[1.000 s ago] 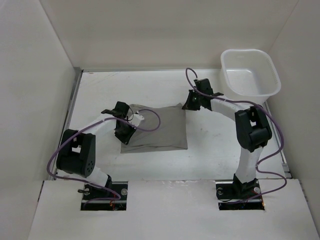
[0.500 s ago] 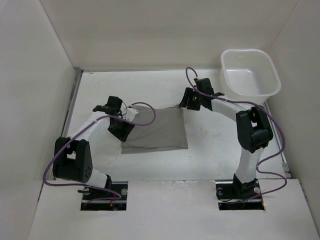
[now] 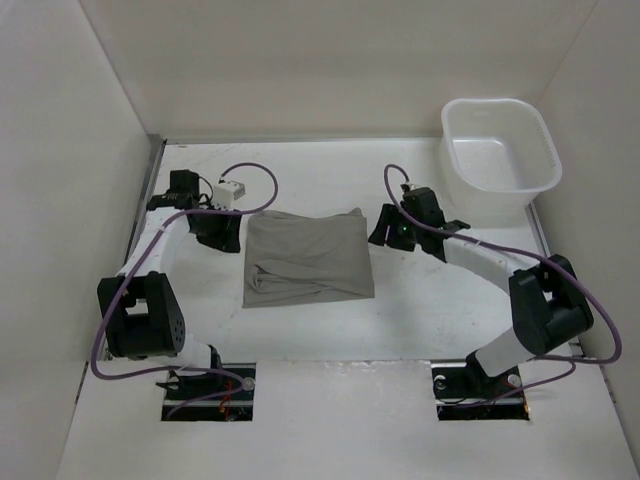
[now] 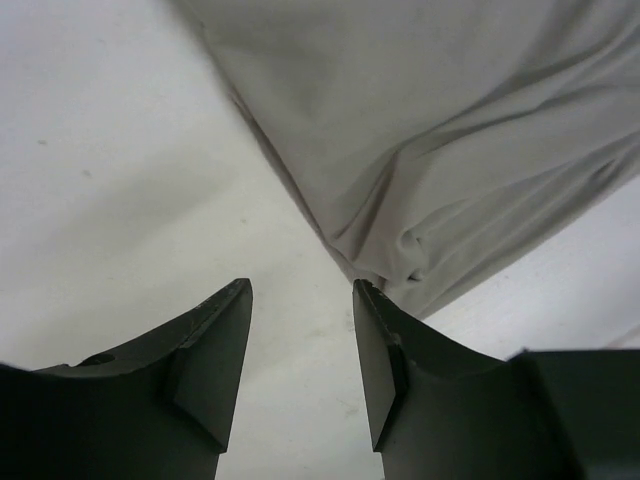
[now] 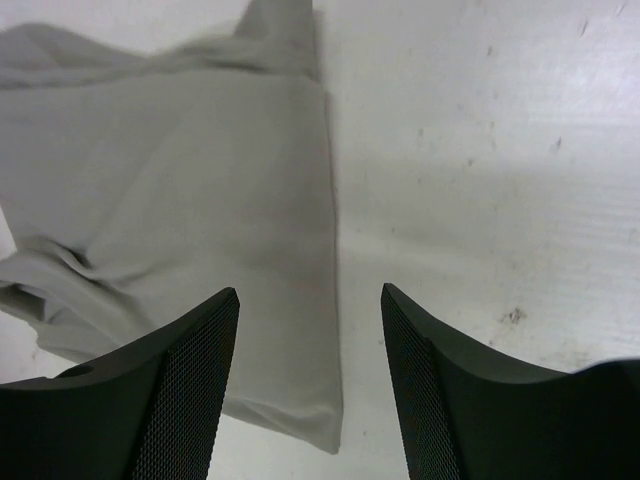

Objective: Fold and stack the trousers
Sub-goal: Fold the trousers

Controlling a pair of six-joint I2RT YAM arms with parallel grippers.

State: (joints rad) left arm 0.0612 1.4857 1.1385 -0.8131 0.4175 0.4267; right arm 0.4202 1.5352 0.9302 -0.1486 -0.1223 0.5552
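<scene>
Grey-taupe trousers (image 3: 308,255) folded to a rough square packet, flat on the table (image 3: 420,310), about midway between the two arms.

Left gripper (image 3: 218,234) just off the packet's far-left corner, jaws parted a moderate way, nothing held. Wrist view: bare table between the fingers, layered cloth corner just ahead.

Right gripper (image 3: 384,230) just off the right edge, jaws wide apart, also empty. Wrist view: packet's straight right edge running below the gap.

No cloth contact visible on either side.

White tub (image 3: 495,102) well apart at far right, nothing visible inside.

Step, by judgement: fold done or nearly so, both arms clear of the cloth. Loose, rumpled layers at the near-left corner; small peak at the far-right corner.

Next move, probably one of:
- tidy the loose layers
- pinch the packet from both sides without springing the fold, then carry it to the stack spot

Stack spot not evident from here.
</scene>
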